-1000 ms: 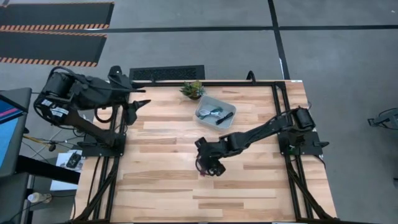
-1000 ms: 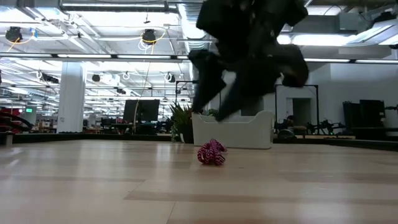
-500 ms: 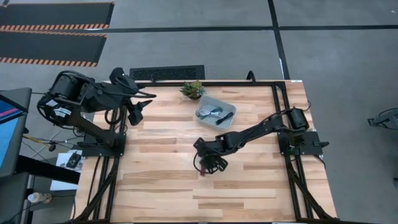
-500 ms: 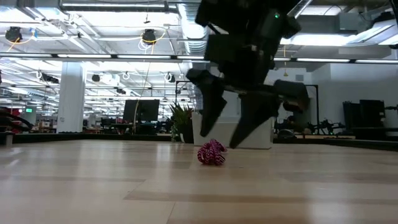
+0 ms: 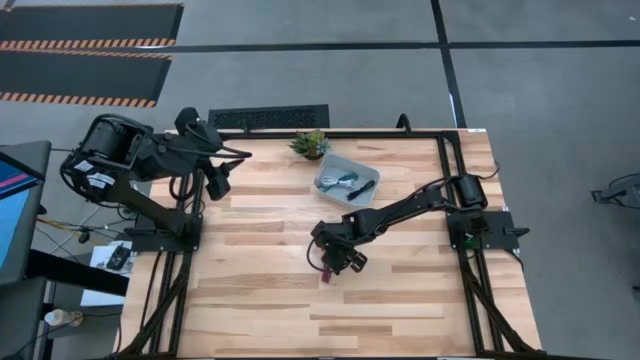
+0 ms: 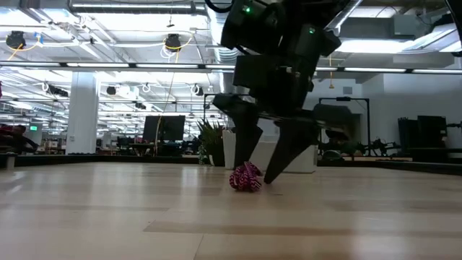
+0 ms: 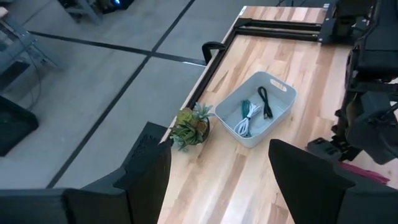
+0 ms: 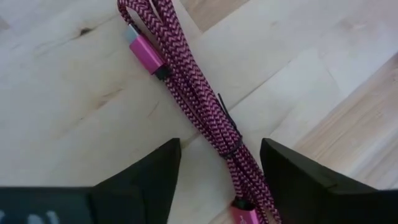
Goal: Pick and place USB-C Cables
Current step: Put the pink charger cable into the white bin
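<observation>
Right end effector [image 6: 261, 179], fingers spread wide, straddles the braided maroon-red cable [image 8: 199, 112], bundled with black ties.

Small potted plant [image 5: 309, 144] at table's [image 5: 260, 300] far edge, beside grey bin [image 5: 330, 169]

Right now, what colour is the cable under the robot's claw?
The bundled cable is maroon-red with a dark zigzag braid and pink plugs, seen best in the right wrist view.
</observation>
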Robot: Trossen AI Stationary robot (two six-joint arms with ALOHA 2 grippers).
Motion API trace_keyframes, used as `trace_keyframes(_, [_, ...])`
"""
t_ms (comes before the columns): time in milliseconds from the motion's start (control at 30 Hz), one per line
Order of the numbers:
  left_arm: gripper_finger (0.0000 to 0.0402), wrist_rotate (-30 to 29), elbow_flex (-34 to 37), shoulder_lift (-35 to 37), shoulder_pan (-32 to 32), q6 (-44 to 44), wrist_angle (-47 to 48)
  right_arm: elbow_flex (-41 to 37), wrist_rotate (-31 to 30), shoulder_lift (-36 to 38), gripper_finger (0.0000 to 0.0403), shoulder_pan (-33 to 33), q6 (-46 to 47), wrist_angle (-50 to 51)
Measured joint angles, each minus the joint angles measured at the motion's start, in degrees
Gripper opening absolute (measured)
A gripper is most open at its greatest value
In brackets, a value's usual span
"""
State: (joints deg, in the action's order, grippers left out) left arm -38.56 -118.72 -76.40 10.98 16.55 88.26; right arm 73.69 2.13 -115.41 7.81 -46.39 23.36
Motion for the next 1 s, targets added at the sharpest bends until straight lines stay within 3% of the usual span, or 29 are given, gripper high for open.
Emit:
trace_keyframes(567, [0.0261,-1.32,0.0,0.0,0.0,-0.45,0.41,-0.07,-0.98,-0.09,0.0016,-0.36,17.84,0.71])
trace_keyframes(800, [0.0261,-3.74,0.0,0.0,0.0,-1.2,-0.33,-0.31,0.99,1.11,0.0014,-0.41,25.67,-5.21])
trace_keyframes(1000, [0.0261,-4.17,0.0,0.64,-0.01,-2.4,-1.53,-0.22,1.06,9.18,0.001,-1.83,27.33,-10.05])
